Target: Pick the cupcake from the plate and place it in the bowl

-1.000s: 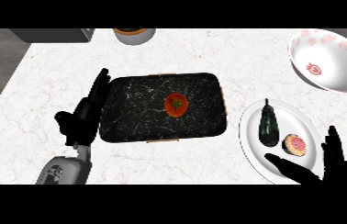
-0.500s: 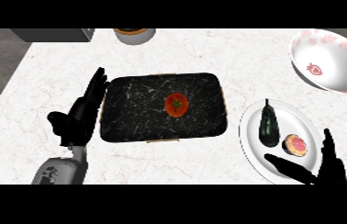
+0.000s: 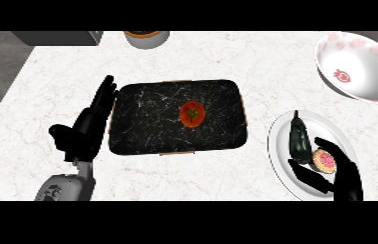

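A pink cupcake (image 3: pixel 323 160) sits on the white plate (image 3: pixel 284 160) at the right, beside a dark eggplant (image 3: pixel 299 138). My right hand (image 3: pixel 341 179) curves round the cupcake, fingers on its right side and thumb below its left, with the fingers still apart from a closed hold. The white bowl (image 3: pixel 347 68) with red marks stands at the far right. My left hand (image 3: pixel 87 125) rests open, fingers up, along the left edge of the black tray.
A black marble tray (image 3: pixel 148 123) holds a tomato (image 3: pixel 193 113) at the counter's middle. A grey cup (image 3: pixel 146 38) stands at the far edge. A dark block (image 3: pixel 52 37) is at the top left corner.
My right hand has moved left and forward onto the plate, its fingers coming around the cupcake. The left hand has stayed still.
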Robot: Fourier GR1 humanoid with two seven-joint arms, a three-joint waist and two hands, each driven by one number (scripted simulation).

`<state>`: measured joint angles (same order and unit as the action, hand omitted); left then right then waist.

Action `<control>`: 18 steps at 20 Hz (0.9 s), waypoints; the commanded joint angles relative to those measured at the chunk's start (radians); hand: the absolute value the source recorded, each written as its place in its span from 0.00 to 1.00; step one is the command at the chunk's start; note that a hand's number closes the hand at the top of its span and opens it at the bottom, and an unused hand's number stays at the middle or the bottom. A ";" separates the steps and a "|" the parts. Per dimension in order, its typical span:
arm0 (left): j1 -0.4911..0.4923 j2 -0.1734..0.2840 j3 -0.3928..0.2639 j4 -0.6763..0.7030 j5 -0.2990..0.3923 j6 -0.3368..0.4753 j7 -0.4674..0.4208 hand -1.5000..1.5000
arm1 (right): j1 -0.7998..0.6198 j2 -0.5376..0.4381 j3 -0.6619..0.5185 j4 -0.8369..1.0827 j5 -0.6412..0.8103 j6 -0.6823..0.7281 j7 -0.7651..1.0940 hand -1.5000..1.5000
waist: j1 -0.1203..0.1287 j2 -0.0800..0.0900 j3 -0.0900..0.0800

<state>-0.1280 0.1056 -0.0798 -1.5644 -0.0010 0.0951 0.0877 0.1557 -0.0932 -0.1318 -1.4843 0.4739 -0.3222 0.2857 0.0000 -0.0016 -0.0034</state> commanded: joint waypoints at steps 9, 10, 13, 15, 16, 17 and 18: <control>-0.031 0.020 0.064 0.079 0.013 -0.058 -0.061 0.50 | -0.005 0.062 0.107 0.054 0.073 -0.028 -0.090 1.00 | -0.003 0.002 0.003; -0.014 -0.020 0.017 0.039 -0.020 -0.022 -0.015 0.50 | -0.022 0.064 0.085 0.069 0.041 -0.038 -0.123 1.00 | -0.002 0.001 0.004; 0.021 -0.021 -0.001 0.018 -0.015 -0.023 -0.024 0.50 | -0.027 -0.157 0.183 -0.009 -0.087 0.364 -0.326 1.00 | 0.015 -0.008 0.006; -0.006 -0.019 -0.005 0.025 -0.009 -0.036 -0.017 0.50 | -0.072 -0.200 0.277 -0.020 -0.092 0.491 -0.425 1.00 | 0.050 -0.004 0.008; -0.011 -0.025 -0.007 0.026 -0.014 -0.028 -0.014 0.50 | -0.072 -0.227 0.317 -0.036 -0.094 0.550 -0.477 1.00 | 0.060 -0.006 0.009; -0.008 -0.021 -0.008 0.026 -0.019 -0.028 -0.012 0.50 | -0.068 -0.262 0.319 -0.054 -0.127 0.602 -0.548 1.00 | 0.045 -0.009 0.011; -0.010 -0.031 -0.012 0.030 -0.020 -0.020 -0.008 0.50 | -0.072 -0.295 0.322 -0.079 -0.162 0.657 -0.612 1.00 | 0.030 -0.010 0.010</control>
<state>-0.1310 0.0840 -0.0830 -1.5395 -0.0158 0.0698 0.0721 0.0972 -0.2842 0.1150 -1.5121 0.3834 0.1268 -0.1341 0.0319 -0.0081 0.0034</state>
